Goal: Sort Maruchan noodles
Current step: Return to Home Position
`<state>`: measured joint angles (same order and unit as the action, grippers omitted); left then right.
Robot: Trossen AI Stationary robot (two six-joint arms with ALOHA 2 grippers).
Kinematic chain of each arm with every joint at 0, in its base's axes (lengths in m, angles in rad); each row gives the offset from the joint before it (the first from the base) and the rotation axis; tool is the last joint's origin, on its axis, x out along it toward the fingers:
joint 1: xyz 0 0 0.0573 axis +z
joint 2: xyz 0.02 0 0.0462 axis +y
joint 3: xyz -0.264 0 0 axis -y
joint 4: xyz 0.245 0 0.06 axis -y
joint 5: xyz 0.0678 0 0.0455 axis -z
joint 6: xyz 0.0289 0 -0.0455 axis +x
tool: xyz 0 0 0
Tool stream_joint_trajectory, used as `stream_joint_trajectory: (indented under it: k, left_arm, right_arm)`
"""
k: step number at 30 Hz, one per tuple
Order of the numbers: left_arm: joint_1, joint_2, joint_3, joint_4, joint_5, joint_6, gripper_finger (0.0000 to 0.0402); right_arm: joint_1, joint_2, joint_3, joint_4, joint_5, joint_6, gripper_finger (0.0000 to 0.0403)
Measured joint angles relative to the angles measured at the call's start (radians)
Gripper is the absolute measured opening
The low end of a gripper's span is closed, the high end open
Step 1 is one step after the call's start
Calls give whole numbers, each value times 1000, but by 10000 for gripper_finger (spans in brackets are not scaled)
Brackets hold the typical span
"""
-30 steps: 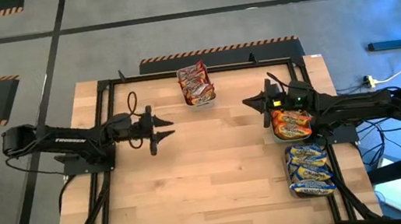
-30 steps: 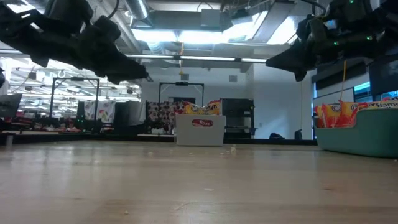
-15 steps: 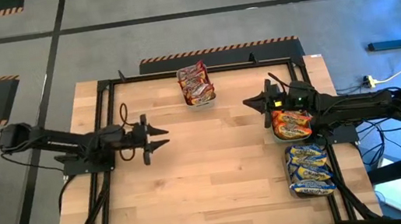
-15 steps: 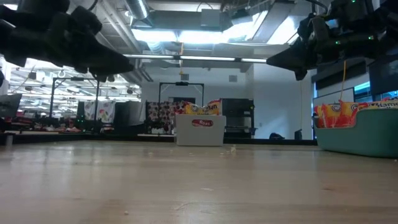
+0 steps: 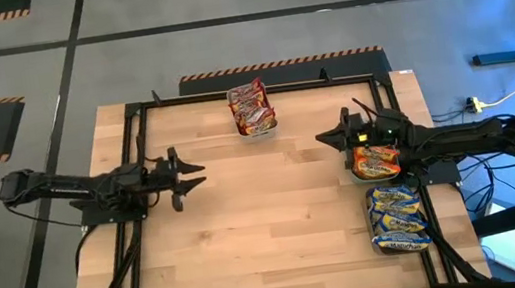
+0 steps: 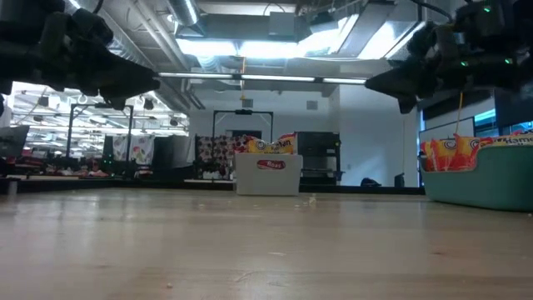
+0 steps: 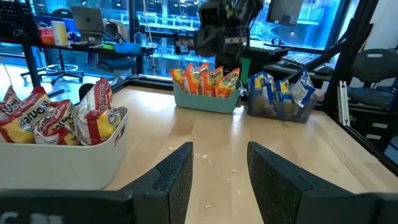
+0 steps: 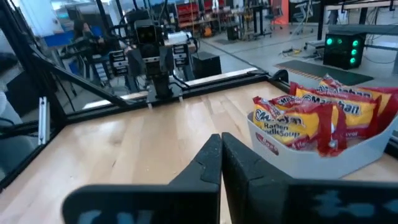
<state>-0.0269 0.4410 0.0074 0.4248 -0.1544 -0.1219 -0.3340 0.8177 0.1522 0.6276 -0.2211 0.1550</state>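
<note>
The Maruchan noodles are all in trays. Maroon-and-yellow packets (image 5: 251, 106) stand on edge in a white tray (image 7: 62, 158) at the table's far middle. Orange packets (image 5: 375, 160) fill a teal tray (image 7: 208, 102) at the right edge. Blue-and-yellow packets (image 5: 396, 213) lie in a clear tray (image 7: 280, 112) just nearer. My left gripper (image 5: 199, 175) hovers level over the table's left part, open, with nothing between its fingers (image 7: 177, 177). My right gripper (image 5: 319, 138) hovers level, shut and holding nothing, just left of the teal tray.
A black metal frame (image 5: 132, 116) runs around the wooden table top (image 5: 277, 212). The middle and near parts of the top show bare wood with a few crumbs (image 7: 208, 160). Cables (image 5: 503, 94) lie on the floor to the right.
My left gripper has drawn back toward the table's left edge and a little toward the near edge, still level and open. My right gripper has stayed about where it was, shut.
</note>
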Motion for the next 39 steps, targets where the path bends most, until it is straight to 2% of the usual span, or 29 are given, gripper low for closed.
stream_joint_trajectory:
  k: [4,8,15,20,32,39]
  left_arm:
    - [0,-92,0,-90,-1,-4,145]
    - [0,-176,0,-169,-2,-19,145]
    - [0,-325,0,-299,-68,-26,145]
    - [0,-432,0,-380,-71,-24,145]
    - [-1,-439,1,-380,-88,-4,145]
    - [0,-439,1,-377,-105,-2,145]
  right_arm:
    - [0,-53,-89,77,0,41,1]
    - [0,-129,-137,84,-3,70,1]
    - [0,-239,-145,-1,-8,83,1]
    - [0,-321,-144,-73,-9,81,1]
    - [0,-568,-144,-345,-1,122,1]
    - [0,-746,-144,-564,90,163,1]
